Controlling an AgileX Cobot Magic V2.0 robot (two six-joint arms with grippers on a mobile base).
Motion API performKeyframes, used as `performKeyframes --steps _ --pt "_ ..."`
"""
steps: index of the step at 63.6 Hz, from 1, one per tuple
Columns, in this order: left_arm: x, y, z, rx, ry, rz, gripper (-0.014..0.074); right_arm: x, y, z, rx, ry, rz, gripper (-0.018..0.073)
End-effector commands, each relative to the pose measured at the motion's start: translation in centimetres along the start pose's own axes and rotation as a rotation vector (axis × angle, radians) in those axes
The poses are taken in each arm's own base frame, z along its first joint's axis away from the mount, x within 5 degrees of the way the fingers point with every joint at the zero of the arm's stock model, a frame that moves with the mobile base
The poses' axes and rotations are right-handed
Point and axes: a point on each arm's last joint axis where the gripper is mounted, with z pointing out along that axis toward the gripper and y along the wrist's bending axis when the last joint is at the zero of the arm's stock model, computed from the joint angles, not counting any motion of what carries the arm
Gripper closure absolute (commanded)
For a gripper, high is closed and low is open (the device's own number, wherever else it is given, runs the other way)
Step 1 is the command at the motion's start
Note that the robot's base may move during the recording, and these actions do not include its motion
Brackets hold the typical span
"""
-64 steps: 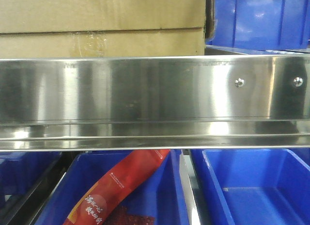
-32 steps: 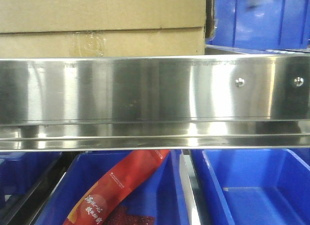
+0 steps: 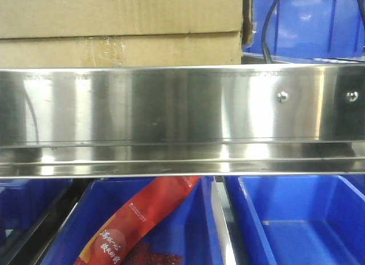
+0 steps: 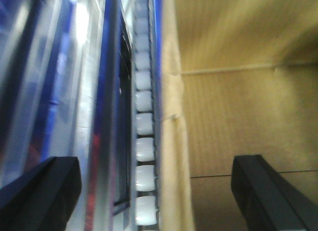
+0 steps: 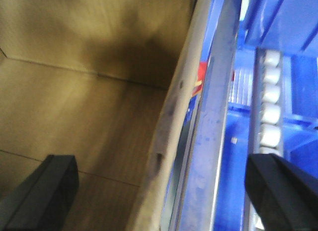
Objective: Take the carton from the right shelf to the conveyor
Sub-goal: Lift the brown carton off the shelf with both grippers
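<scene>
Both the left gripper (image 4: 151, 191) and right gripper (image 5: 164, 191) gape wide, holding nothing. Each straddles a side edge of the carton (image 3: 120, 25), one finger over cardboard, the other over the rack. The carton sits on the shelf (image 3: 171, 105) behind the steel rail, so the grasp, lift and trip to the conveyor are all left. Room looks tight: a blue bin (image 3: 308, 23) sits just beside its right edge, and rollers (image 4: 144, 121) run near the other.
</scene>
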Motion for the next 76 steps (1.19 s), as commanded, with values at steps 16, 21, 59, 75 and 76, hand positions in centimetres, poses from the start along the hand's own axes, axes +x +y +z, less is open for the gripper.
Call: performKeyframes --steps 16,21,59,75,76 --pt "-0.2 0.0 0.8 0.005 -0.001 -0.014 0.0200 0.0 -0.2 1.9 0.017 0.017 0.000 0.0391" --pt "-0.2 0.0 0.8 0.005 -0.001 -0.014 0.0367 0.0 -0.2 1.9 0.017 0.017 0.000 0.0602" --pt "-1.0 -0.1 -4.8 0.096 -0.108 -0.058 0.0602 -0.7 -0.4 -4.2 -0.003 -0.100 0.007 0.0629" --pt "-0.3 -0.4 -10.3 0.154 -0.211 -0.060 0.0602 -0.6 -0.7 -11.4 -0.026 -0.233 0.013 0.0629" --pt "-0.2 -0.5 -10.8 0.162 -0.221 -0.059 0.0602 -0.5 -0.7 -11.6 -0.028 -0.235 0.012 0.0629"
